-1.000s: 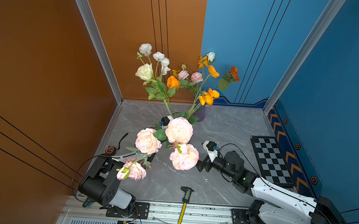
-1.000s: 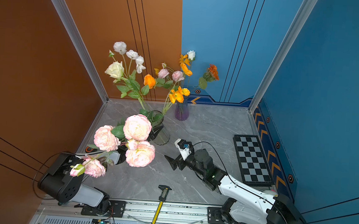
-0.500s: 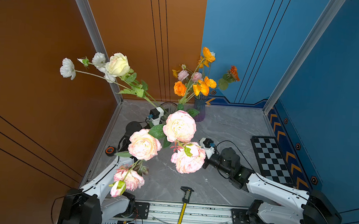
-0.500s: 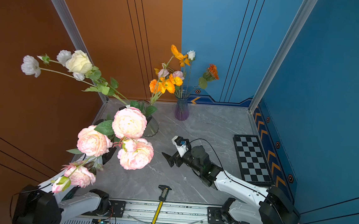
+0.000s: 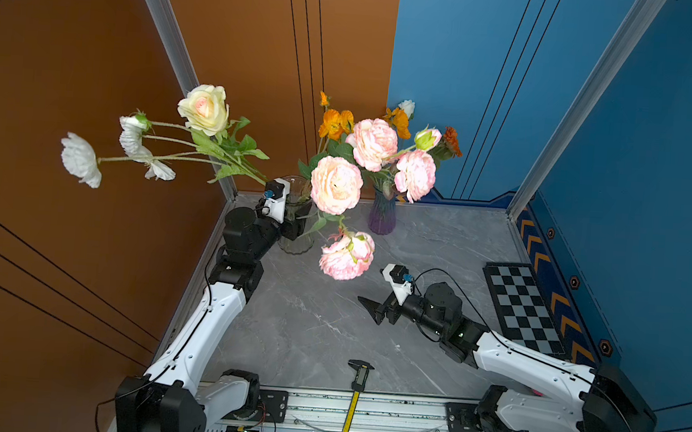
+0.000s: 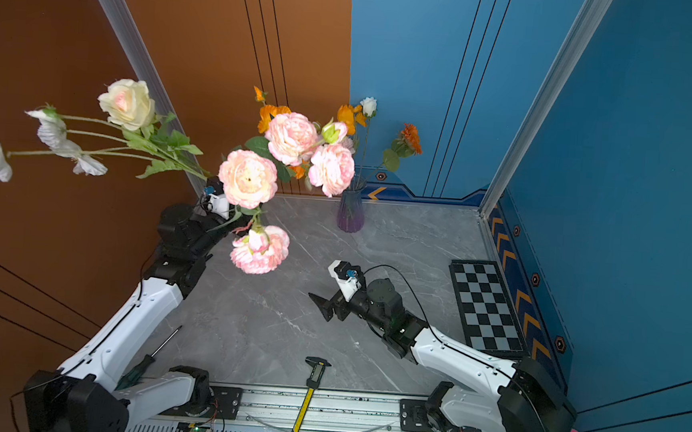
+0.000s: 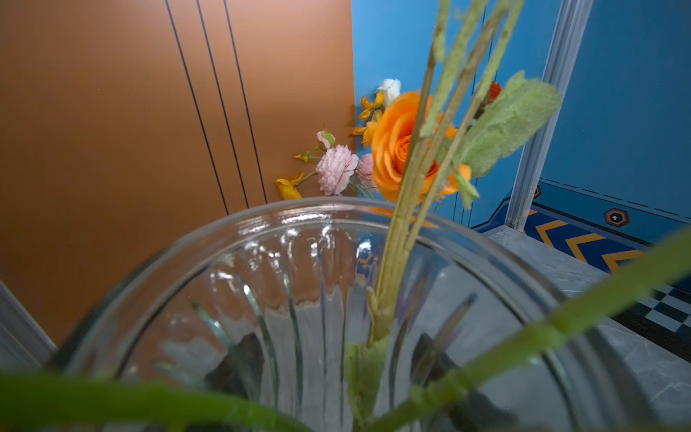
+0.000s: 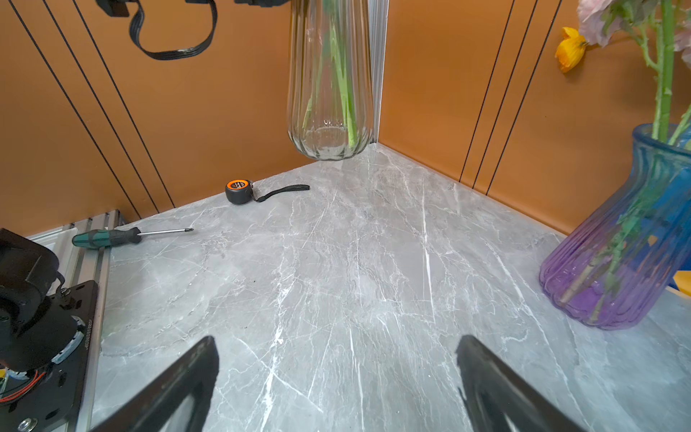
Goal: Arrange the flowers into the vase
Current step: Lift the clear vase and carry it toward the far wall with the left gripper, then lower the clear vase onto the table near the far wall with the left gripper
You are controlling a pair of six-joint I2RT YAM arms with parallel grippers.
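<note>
long-stemmed pink, cream and white flowers (image 5: 336, 185) are sitting in the clear ribbed glass vase (image 8: 331, 93) | left claw (image 5: 295, 226) is clamping that vase, holding it above the grey marble table (image 5: 327, 341) near its back-left corner | right claw (image 5: 371, 308) is hanging spread apart, empty | remaining: probably setting the vase down

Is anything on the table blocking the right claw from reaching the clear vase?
Nothing visible: bare table lies between the open right claw and the clear vase; the tape measure and screwdriver lie off that line.
</note>
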